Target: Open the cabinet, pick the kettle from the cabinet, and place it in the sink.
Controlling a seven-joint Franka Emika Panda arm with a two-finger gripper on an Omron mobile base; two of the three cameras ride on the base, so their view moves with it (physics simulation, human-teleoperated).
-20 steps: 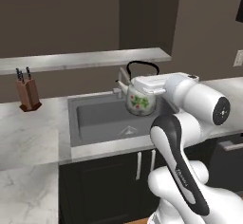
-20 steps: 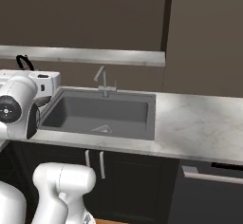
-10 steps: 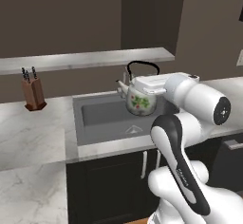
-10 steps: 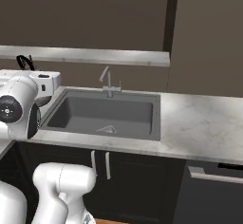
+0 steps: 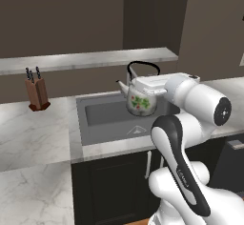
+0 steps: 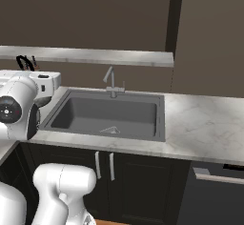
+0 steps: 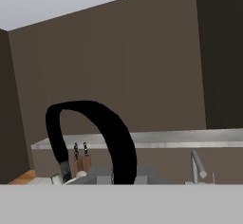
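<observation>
The white kettle (image 5: 141,98) with its green leaf pattern hangs upright in front of the grey sink (image 5: 102,115). My gripper (image 5: 155,80) is shut on the kettle's thin black arched handle (image 5: 143,66), at its right end, spout pointing left. In the hand view that handle (image 7: 97,126) arches up close in front of the camera. From the right side, the sink (image 6: 86,110) lies to the right of my arm, with its slim faucet (image 6: 111,80) at the back rim. The cabinet is out of view.
A wooden knife block (image 5: 37,93) stands on the marble counter (image 5: 33,138) left of the sink, under a grey wall shelf (image 5: 86,59). Black base cabinets (image 6: 138,176) run below the counter. More counter (image 6: 205,124) stretches right of the sink.
The whole scene has slid slightly to the right in both base views, so the camera has moved. The kettle stays in the grip, at the same place relative to the arm.
</observation>
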